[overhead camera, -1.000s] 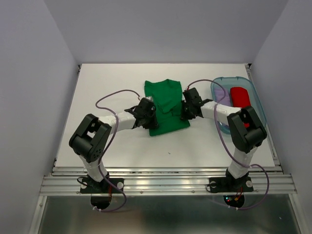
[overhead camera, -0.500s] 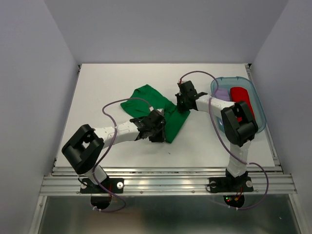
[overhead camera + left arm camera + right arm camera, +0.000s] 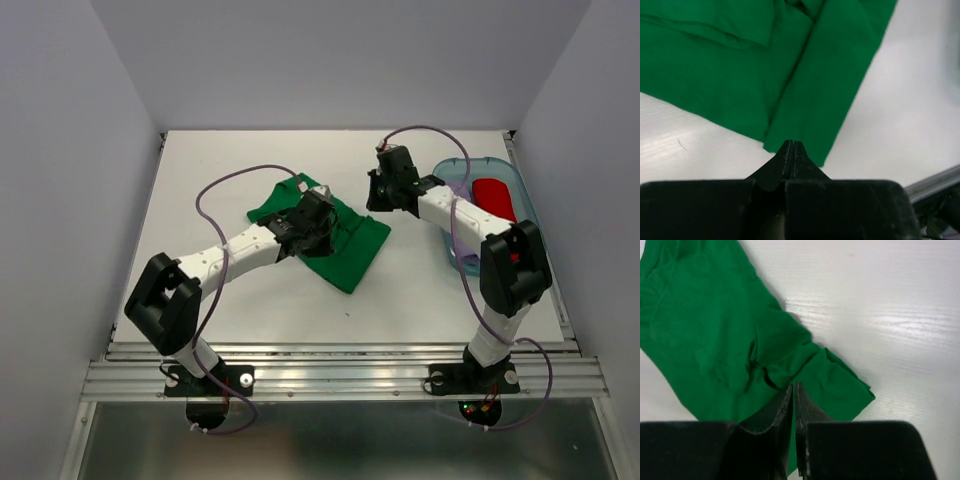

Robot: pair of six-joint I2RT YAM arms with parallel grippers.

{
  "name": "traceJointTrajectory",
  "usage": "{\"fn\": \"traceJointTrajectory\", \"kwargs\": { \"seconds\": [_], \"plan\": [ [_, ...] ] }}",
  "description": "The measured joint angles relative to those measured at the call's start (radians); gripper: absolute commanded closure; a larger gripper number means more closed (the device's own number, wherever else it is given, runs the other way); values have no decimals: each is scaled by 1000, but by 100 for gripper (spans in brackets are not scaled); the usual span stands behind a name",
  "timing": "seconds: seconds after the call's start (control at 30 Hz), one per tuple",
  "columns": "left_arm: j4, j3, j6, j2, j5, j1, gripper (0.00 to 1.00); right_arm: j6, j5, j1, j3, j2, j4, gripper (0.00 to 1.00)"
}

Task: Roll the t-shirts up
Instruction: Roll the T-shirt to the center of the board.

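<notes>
The green t-shirt (image 3: pixel 340 250) lies flat and a little creased on the white table (image 3: pixel 220 160), turned at a diagonal. It fills the upper part of the left wrist view (image 3: pixel 765 65) and the left of the right wrist view (image 3: pixel 715 335). My left gripper (image 3: pixel 320 225) hovers over the shirt's lower middle, jaws shut with nothing between them (image 3: pixel 792 144). My right gripper (image 3: pixel 378 200) is just above the shirt's right corner, jaws pressed almost together and holding nothing (image 3: pixel 795 386).
A clear blue bin (image 3: pixel 520 185) stands at the right edge of the table. It holds a pale lavender fabric roll (image 3: pixel 456 192) and a red fabric roll (image 3: pixel 492 196). The metal rail (image 3: pixel 340 365) runs along the near edge.
The shirt has been swung round and now lies flatter at a diagonal. My left gripper has risen above the shirt. My right gripper has moved back toward the far right.
</notes>
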Motion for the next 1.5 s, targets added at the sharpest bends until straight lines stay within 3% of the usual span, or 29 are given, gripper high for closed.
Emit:
{"fn": "traceJointTrajectory", "kwargs": {
  "seconds": [0.37,0.77,0.97,1.2,1.4,1.5],
  "plan": [
    [13,232,90,273,-36,200,100,129,-89,0,-166,-50,-47,91],
    [50,288,132,465,-31,287,100,121,-53,0,-86,89,-48,94],
    [139,218,125,442,1,320,100,87,-29,0,-58,131,-48,96],
    [243,31,84,330,39,328,100,63,-26,0,-89,115,-32,96],
    [221,-88,48,223,54,299,100,50,-46,0,-132,80,-34,97],
    [175,-89,48,200,41,290,100,43,-50,0,-131,74,-40,90]
  ]
}}
